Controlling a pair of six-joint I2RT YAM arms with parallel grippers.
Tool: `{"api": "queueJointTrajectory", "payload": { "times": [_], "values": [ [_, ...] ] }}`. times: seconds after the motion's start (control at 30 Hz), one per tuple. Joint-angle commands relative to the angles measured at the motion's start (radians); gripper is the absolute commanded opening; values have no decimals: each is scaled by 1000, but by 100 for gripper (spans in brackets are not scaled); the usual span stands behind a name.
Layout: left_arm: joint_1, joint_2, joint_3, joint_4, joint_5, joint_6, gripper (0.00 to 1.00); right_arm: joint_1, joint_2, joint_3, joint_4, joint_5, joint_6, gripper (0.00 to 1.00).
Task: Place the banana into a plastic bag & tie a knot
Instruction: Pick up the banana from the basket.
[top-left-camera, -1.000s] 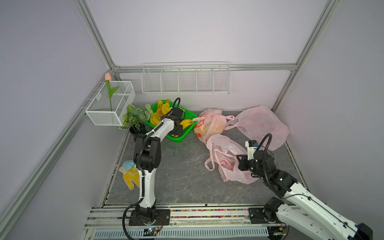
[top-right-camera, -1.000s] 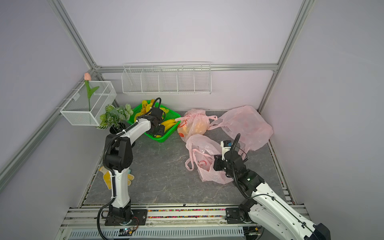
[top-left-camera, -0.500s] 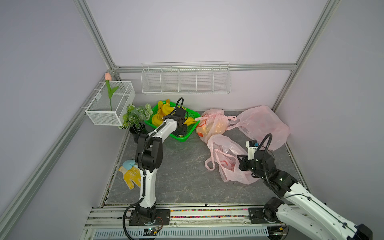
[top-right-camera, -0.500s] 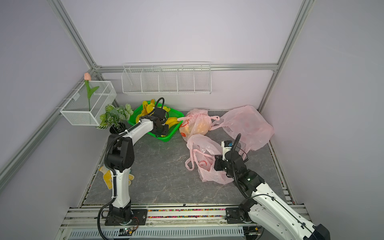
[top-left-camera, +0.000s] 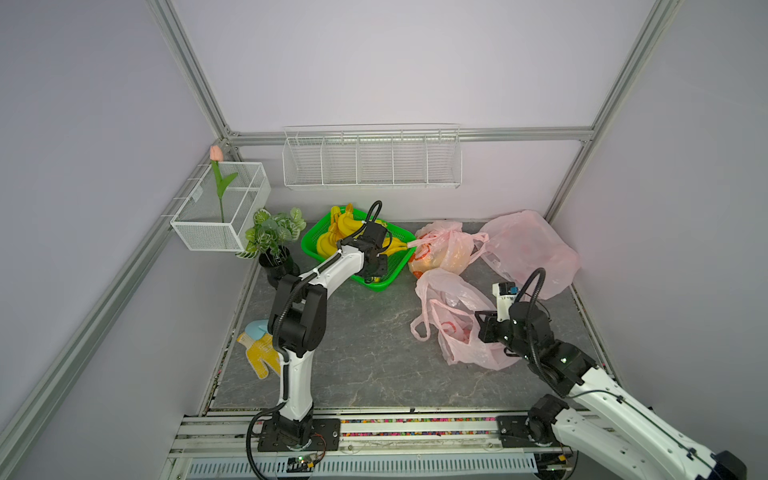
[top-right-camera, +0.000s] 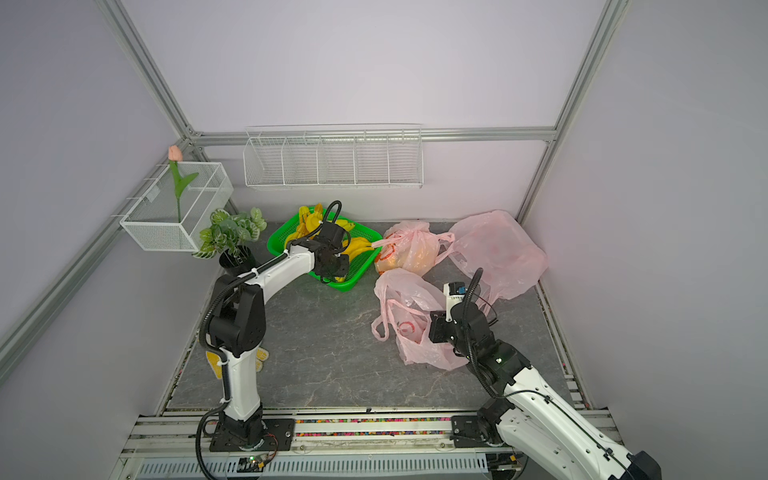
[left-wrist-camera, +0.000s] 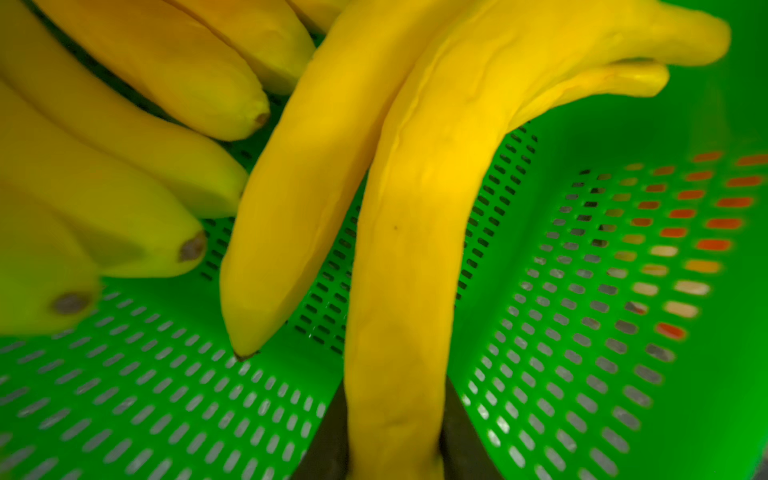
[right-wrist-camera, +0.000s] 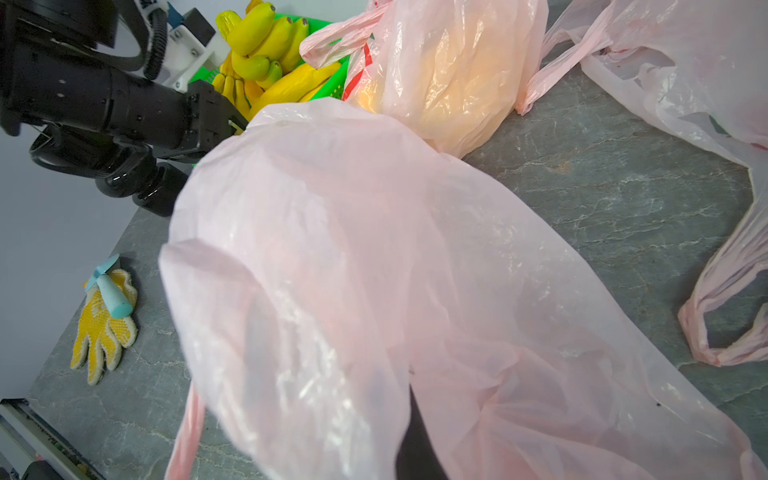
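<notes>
A long yellow banana (left-wrist-camera: 399, 270) lies in the green basket (left-wrist-camera: 623, 124), its stem end pointing at the bags in both top views (top-left-camera: 397, 246) (top-right-camera: 359, 246). My left gripper (left-wrist-camera: 395, 436) reaches into the basket (top-left-camera: 384, 284) and is shut on this banana, one dark finger on each side. The pink plastic bag (top-left-camera: 453, 316) (top-right-camera: 409, 307) lies crumpled at centre right. My right gripper (top-left-camera: 482, 328) (top-right-camera: 435, 328) is shut on its film, which fills the right wrist view (right-wrist-camera: 374, 249). There one dark finger (right-wrist-camera: 415, 436) shows through a fold.
A bunch of bananas (top-left-camera: 338, 232) fills the basket's far side. A knotted, filled pink bag (top-left-camera: 442, 253) and a flat pink bag (top-left-camera: 528, 249) lie behind. A potted plant (top-left-camera: 274, 237), a yellow glove (top-left-camera: 262, 353) and wall wire baskets (top-left-camera: 220, 208) (top-left-camera: 372, 162) line the left and back.
My left gripper's jaws have closed onto the banana, and the arm has shifted slightly right in the basket. My right arm and the bag have stayed put.
</notes>
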Motion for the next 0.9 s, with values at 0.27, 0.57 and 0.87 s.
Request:
{"api": "queueJointTrajectory", "payload": {
  "times": [0.27, 0.57, 0.87],
  "values": [
    [0, -291, -138, 59, -90, -67, 18, -7, 7, 78, -42, -47, -50, 7],
    [-84, -675, -416, 61, -84, -97, 18, -4, 54, 114, -36, -107, -58, 7],
    [-373, -1032, -651, -4, -188, -144, 18, -3, 132, 159, -22, -117, -56, 7]
  ]
}}
